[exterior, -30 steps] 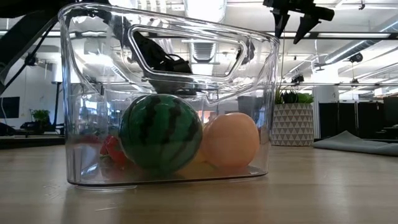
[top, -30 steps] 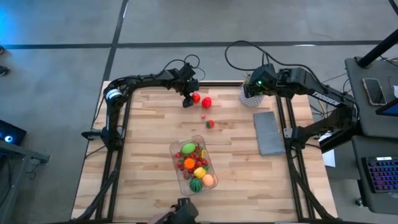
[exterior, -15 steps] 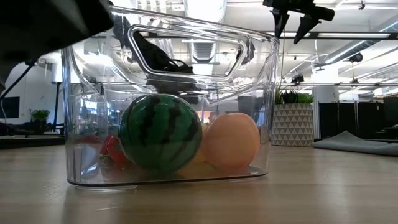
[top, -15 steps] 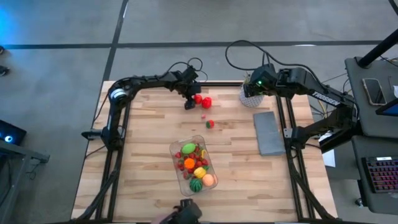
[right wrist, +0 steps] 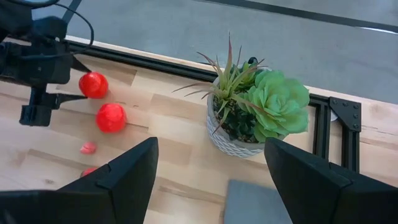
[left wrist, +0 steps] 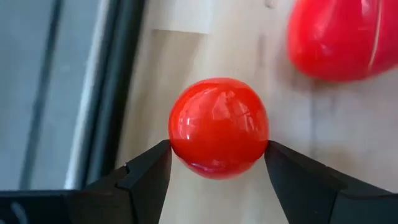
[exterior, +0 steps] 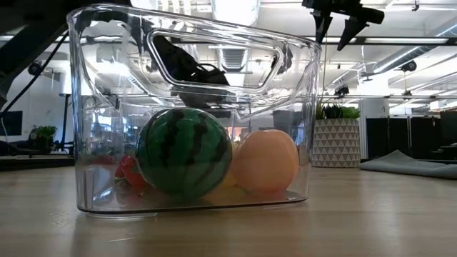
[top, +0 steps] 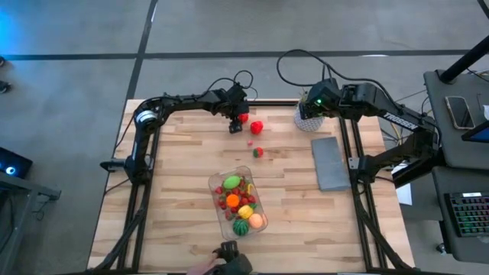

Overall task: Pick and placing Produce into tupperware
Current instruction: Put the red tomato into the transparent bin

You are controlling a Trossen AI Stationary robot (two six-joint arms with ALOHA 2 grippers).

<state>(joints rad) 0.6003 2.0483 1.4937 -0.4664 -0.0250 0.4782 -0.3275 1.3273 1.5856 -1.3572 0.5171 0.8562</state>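
Observation:
My left gripper (top: 238, 120) is at the table's far edge, its fingers on either side of a glossy red ball (left wrist: 217, 124), also seen in the high view (top: 244, 118). A second red piece (top: 257, 126) lies just right of the ball, and two tiny pieces (top: 250, 142) (top: 258, 152) lie nearer. The clear tupperware (top: 238, 205) stands near the front middle and holds a watermelon ball (exterior: 184, 151), an orange one (exterior: 265, 160) and several small pieces. My right gripper (right wrist: 211, 143) hangs open above the potted plant (right wrist: 249, 112) at the far right. My left gripper is still part open around the red ball, its two fingertips (left wrist: 155, 168) on opposite sides. It comes from the table's left, slanting down. I cannot tell whether the ball rests on the wood or is just off it.
A flat grey slab (top: 330, 163) lies on the right of the table. The white-potted plant (top: 307, 118) stands at the far right corner. The black frame rail (left wrist: 115, 74) runs close behind the ball. A person's hand (top: 205, 269) shows at the near edge.
My left gripper has shifted a little toward the table's right and near edge, closing in on the red ball. The ball has moved slightly toward the far edge. At the near edge, the dark object and the hand have moved.

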